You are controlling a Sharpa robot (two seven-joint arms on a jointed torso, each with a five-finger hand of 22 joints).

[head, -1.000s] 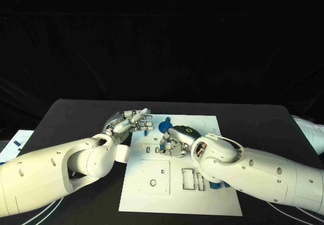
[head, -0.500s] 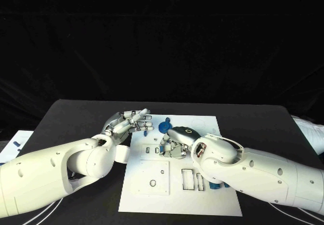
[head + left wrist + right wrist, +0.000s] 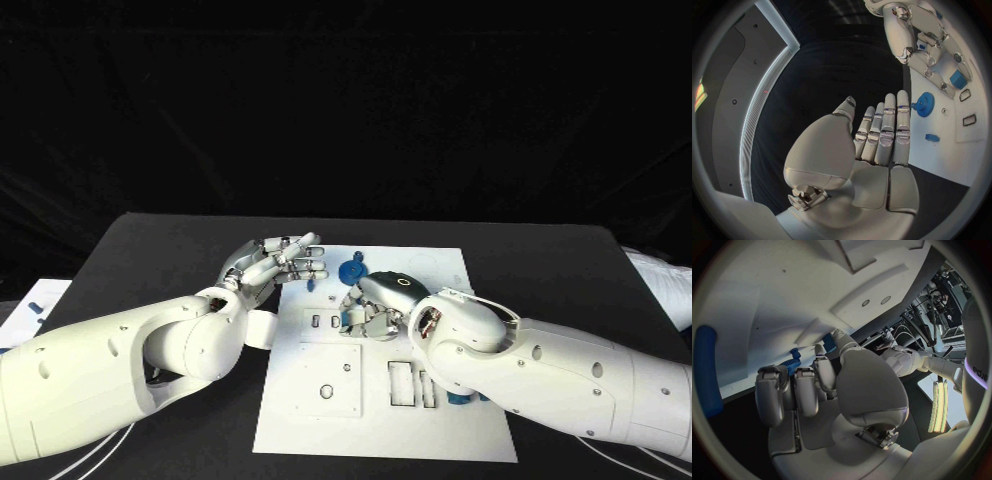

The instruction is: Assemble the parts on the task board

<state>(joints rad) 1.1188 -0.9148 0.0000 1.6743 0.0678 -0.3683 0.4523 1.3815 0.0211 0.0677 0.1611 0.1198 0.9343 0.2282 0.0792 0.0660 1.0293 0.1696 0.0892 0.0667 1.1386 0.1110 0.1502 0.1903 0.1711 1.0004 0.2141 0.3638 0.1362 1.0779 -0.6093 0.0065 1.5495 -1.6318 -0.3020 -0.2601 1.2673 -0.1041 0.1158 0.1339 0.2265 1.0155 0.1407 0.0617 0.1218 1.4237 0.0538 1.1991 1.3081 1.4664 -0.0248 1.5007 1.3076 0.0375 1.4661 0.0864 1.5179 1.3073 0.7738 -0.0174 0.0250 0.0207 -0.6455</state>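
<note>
The white task board (image 3: 433,420) lies mid-table. A blue gear (image 3: 351,270) (image 3: 926,104) sits near the board's far edge, with a small blue piece (image 3: 932,137) and a blue block (image 3: 959,79) close by. My left hand (image 3: 281,258) (image 3: 879,140) hovers off the board's far left corner, fingers straight and apart, holding nothing. My right hand (image 3: 378,302) (image 3: 817,390) (image 3: 920,40) is curled down above the board's middle slots, just short of the gear. A bit of blue (image 3: 828,342) shows by its thumb; I cannot tell if it is held.
More blue parts (image 3: 459,397) lie on the board under my right forearm. A long blue part (image 3: 706,370) shows beside the right hand. Rectangular slots (image 3: 407,383) and a square plate (image 3: 330,378) mark the board's near half. Black table (image 3: 173,250) surrounds the board.
My right hand has eased slightly toward the near side over the board's middle, fingers still curled down. The left hand has not moved.
</note>
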